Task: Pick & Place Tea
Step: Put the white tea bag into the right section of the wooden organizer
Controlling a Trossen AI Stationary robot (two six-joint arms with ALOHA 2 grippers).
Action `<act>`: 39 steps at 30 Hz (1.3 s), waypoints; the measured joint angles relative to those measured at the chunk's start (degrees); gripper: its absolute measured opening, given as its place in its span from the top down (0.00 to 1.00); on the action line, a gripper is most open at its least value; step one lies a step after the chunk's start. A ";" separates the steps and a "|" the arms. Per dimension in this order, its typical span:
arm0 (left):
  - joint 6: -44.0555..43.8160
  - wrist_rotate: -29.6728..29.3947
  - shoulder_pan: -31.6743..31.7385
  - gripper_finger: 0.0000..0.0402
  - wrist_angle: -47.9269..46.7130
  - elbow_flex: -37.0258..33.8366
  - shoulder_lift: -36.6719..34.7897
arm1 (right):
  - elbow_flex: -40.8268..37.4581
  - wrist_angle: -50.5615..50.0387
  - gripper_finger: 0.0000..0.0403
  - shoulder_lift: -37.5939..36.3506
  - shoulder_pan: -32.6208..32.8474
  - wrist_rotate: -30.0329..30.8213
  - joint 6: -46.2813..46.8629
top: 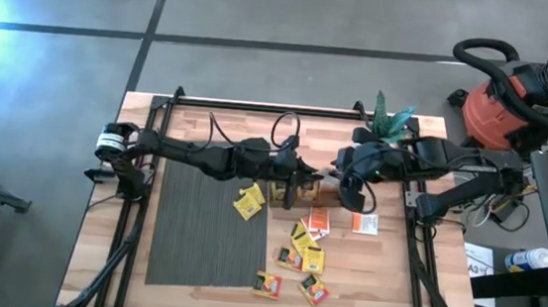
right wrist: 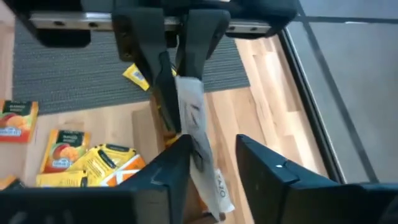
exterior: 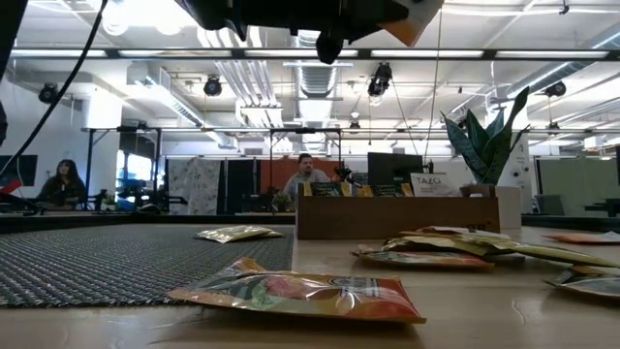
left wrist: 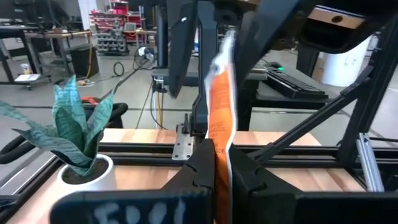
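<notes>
1. Two tools meet above the middle of the worktop (top: 207, 118), over the brown wooden tray (exterior: 387, 218). The left arm reaches in from the left and the right arm from the right.
2. The left tool (left wrist: 217, 155) is pressed together on one tea sachet (left wrist: 219, 106). It pinches the sachet by one end and holds it edge-on to its own camera, clear of the worktop.
3. From the right wrist we see the same sachet showing a white face with dark lettering. It sticks out sideways from the left tool's fingers, toward the right tool.
4. The right tool (right wrist: 211, 146) is spread. The sachet's free part lies against the inner side of one finger (right wrist: 177, 165), with an open gap to the other finger, so we see no pinch there.
5. Some other sachets stand in the tray, and the rest lie on the worktop and mat. Two overlapping yellow sachets sit at the right edge of the grey ribbed mat (top: 207, 237).
6. A loose cluster of yellow and orange sachets (top: 304, 244) lies just near of the tray, and a white-and-orange sachet (top: 365, 223) lies to the cluster's right.
7. Two orange-and-yellow sachets (top: 266, 285) lie apart, closer to the near edge.
8. A potted snake plant (top: 388, 119) stands at the far edge, right of centre.
9. A red shop vacuum (top: 507, 104) sits on the floor beyond the far right corner.
</notes>
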 joint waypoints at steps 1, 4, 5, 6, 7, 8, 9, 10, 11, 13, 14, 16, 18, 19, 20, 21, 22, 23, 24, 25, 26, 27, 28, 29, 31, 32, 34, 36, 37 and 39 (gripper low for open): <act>-0.11 0.47 0.30 0.96 -0.20 0.00 0.02 | 0.00 0.41 0.72 0.20 -0.56 -0.38 -0.36; -0.29 1.59 1.14 0.96 -0.48 0.00 0.04 | 0.00 1.70 0.82 1.18 -1.85 -0.89 -2.22; -0.33 1.59 1.34 0.96 -0.62 -0.02 0.04 | 0.00 1.67 0.86 1.42 -2.42 -1.64 -2.83; -0.51 1.59 1.47 0.96 -0.84 -0.04 0.04 | 0.00 1.66 0.89 1.77 -3.02 -2.82 -3.10; -0.85 1.60 1.52 0.96 -0.97 -0.06 0.07 | 0.00 1.54 0.93 2.04 -3.59 -3.95 -3.21; -1.40 1.59 1.58 0.96 -1.13 -0.09 0.11 | 0.00 1.21 0.95 2.24 -4.07 -4.76 -3.23; -2.11 1.56 1.60 0.95 -1.34 -0.09 0.15 | -0.02 1.04 0.96 2.44 -4.41 -4.96 -3.23; -3.24 1.32 1.61 0.94 -1.75 -0.09 0.15 | -0.04 0.99 0.97 2.66 -4.62 -5.01 -3.23; -4.63 0.59 1.59 0.92 -2.11 -0.09 0.15 | -0.04 1.00 0.97 2.74 -4.75 -5.01 -3.24; -8.00 -1.68 1.28 0.86 -3.16 -0.07 0.12 | -0.09 0.84 0.98 2.75 -5.18 -5.03 -3.68; -9.35 -3.52 0.95 0.83 -4.25 -0.07 0.09 | -0.09 0.57 0.98 2.72 -5.36 -5.07 -4.27; -11.57 -8.33 -0.11 0.76 -6.70 -0.07 0.09 | -0.04 -1.19 0.98 2.40 -6.04 -4.97 -5.81; -13.83 -14.36 -1.60 0.69 -9.08 -0.09 0.09 | 0.00 -3.84 0.98 2.21 -6.93 -4.97 -7.21; -14.61 -17.04 -2.45 0.67 -9.85 -0.09 0.07 | 0.06 -5.49 0.98 2.20 -7.65 -5.19 -7.80; -15.53 -19.69 -3.29 0.64 -10.36 -0.09 0.04 | 0.07 -7.59 0.98 2.20 -8.41 -6.11 -8.28; -16.57 -22.10 -4.15 0.63 -10.78 -0.09 0.01 | 0.00 -9.66 0.98 2.23 -9.13 -7.42 -8.87; -17.20 -23.88 -5.01 0.61 -10.94 -0.09 0.00 | -0.07 -11.32 0.98 2.23 -9.83 -8.88 -9.34; -17.96 -25.11 -5.83 0.61 -10.97 -0.09 0.00 | -0.20 -12.60 0.98 2.23 -10.40 -10.16 -9.77; -18.63 -25.74 -6.60 0.60 -10.97 -0.09 0.00 | -0.35 -13.46 0.98 2.21 -10.85 -11.34 -10.37; -19.42 -26.02 -7.34 0.60 -10.95 -0.09 -0.02 | -0.55 -13.89 0.98 2.22 -11.36 -12.56 -11.10; -20.47 -26.17 -8.06 0.60 -10.97 -0.09 -0.03 | -0.83 -14.04 0.98 2.21 -11.86 -13.74 -11.94; -21.91 -26.68 -8.76 0.60 -11.06 -0.09 -0.04 | -1.21 -13.97 0.98 2.23 -12.37 -14.92 -12.59; -23.56 -27.35 -9.42 0.60 -11.44 -0.09 -0.04 | -1.82 -13.66 0.98 2.23 -12.82 -15.56 -13.10; -25.30 -28.32 -10.11 0.60 -11.98 -0.09 -0.04 | -2.58 -13.32 0.98 2.28 -13.28 -16.07 -13.56; -28.28 -29.71 -11.50 0.60 -12.92 -0.09 -0.04 | -4.70 -12.61 0.98 2.63 -14.33 -16.97 -14.08; -29.55 -30.31 -12.15 0.60 -13.29 -0.09 -0.04 | -5.96 -12.25 0.98 2.89 -14.78 -17.53 -14.46; -31.89 -31.07 -13.55 0.60 -13.22 -0.09 -0.04 | -8.66 -10.58 0.98 3.50 -15.37 -18.24 -15.59; -33.71 -31.22 -14.87 0.60 -13.16 -0.09 -0.07 | -11.55 -8.03 0.98 4.11 -15.84 -18.57 -16.96; -34.69 -31.22 -15.44 0.60 -13.16 -0.09 -0.08 | -12.95 -6.58 0.98 4.45 -15.99 -18.63 -17.73; -36.22 -31.20 -16.41 0.60 -13.14 -0.09 -0.11 | -15.26 -2.92 0.98 5.23 -16.07 -18.73 -18.81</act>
